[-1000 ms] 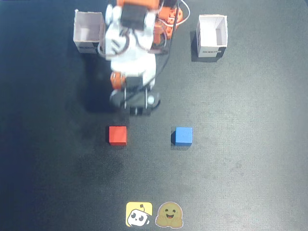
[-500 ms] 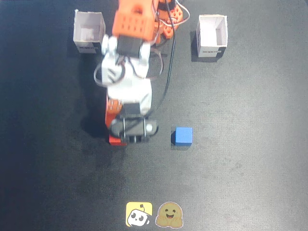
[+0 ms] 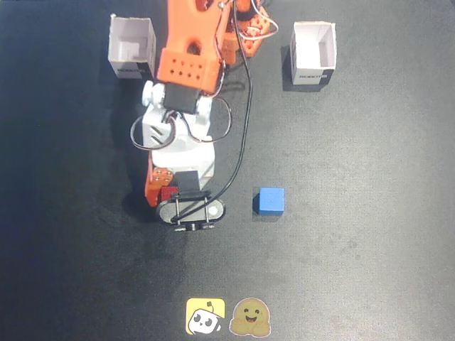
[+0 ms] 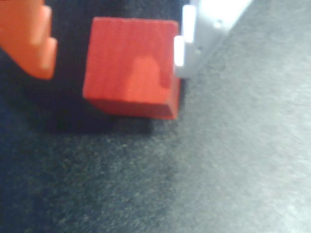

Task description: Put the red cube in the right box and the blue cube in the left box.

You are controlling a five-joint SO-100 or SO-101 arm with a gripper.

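The red cube (image 4: 131, 68) sits on the black mat between my fingers; in the fixed view only a sliver of it (image 3: 169, 192) shows under the wrist. My gripper (image 4: 114, 60) is open around it. The white finger (image 4: 192, 43) touches the cube's right side and the orange finger (image 4: 31, 43) stands apart on the left. In the fixed view the gripper (image 3: 166, 195) is low at the mat. The blue cube (image 3: 271, 201) lies free to its right. One white open-top box (image 3: 131, 46) stands at the upper left, another (image 3: 313, 53) at the upper right. I cannot make out a rim nub on either.
The orange arm (image 3: 188, 64) reaches down from the top centre, with black cables looping beside it. Two stickers, a yellow one (image 3: 205, 316) and a brown one (image 3: 250, 317), lie at the bottom edge of the mat.
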